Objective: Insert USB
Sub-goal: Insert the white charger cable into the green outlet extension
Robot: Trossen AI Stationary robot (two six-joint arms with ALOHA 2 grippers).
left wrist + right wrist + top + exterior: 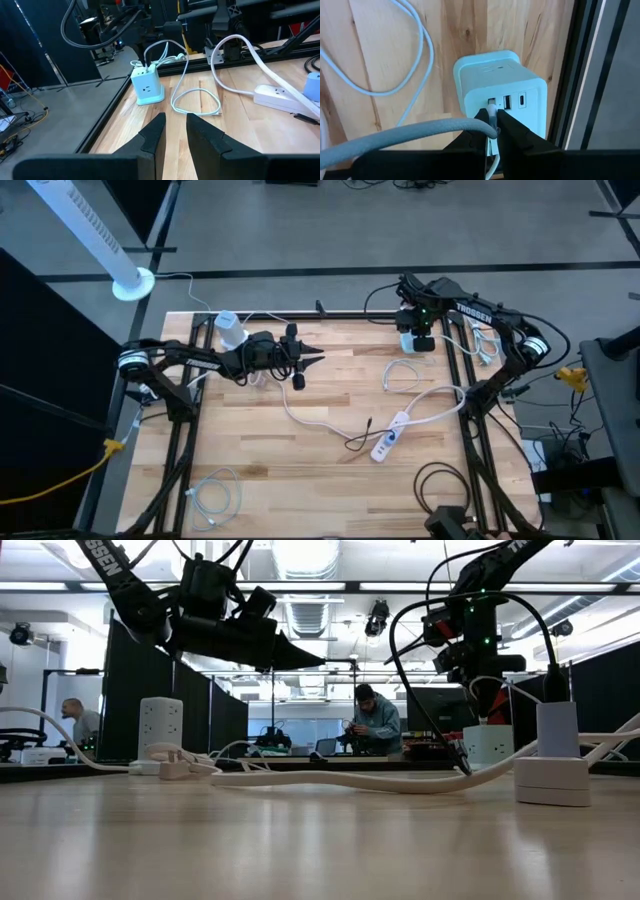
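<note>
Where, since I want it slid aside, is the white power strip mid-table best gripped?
Grip the power strip across its narrow width, around mid-body, coming straight down from above. It lies flat and long on the table, so the short span probably suits the fingers. Its cord leaves from one end, so avoid that end.

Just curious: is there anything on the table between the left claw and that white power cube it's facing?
Only bare wood and a loose loop of white cable lie between the left claw and the power cube, seen in the left wrist view.
</note>
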